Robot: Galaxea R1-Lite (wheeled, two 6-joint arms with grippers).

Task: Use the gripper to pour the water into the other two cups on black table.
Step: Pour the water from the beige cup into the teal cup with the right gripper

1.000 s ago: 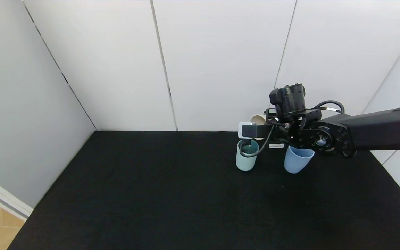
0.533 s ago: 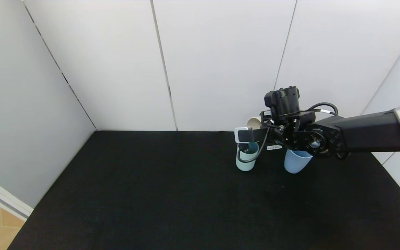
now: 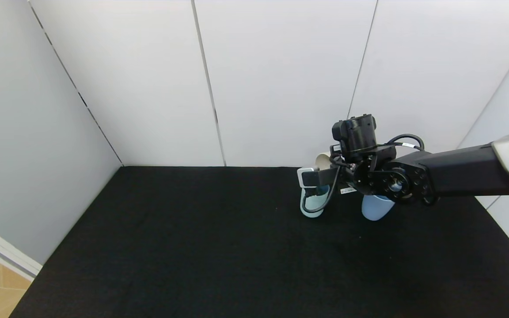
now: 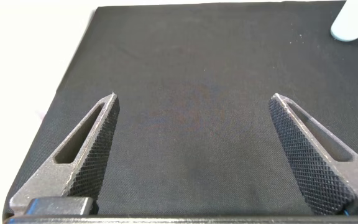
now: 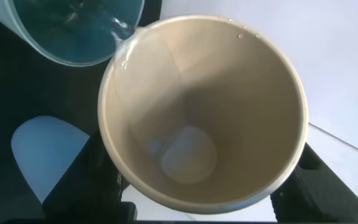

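Right claw (image 3: 332,170), clenched on the tipped cream cup (image 5: 201,112), holds its lip over the teal cup (image 5: 73,31), water (image 5: 120,31) spilling in; light blue cup (image 3: 374,207) stands just beside on the desk (image 3: 192,247); left claw (image 4: 194,149) idles released, well apart.

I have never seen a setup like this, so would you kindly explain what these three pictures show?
This is a two-armed robot. The wide picture comes from its head camera, looking down at a black table. The right arm reaches in; its tool is shut on a cream cup, tipped so that water runs into a teal cup. A light blue cup stands beside it. The cream-cup close-up comes from the right wrist camera. The last picture comes from the left wrist: the left tool hangs open over bare cloth, idle.
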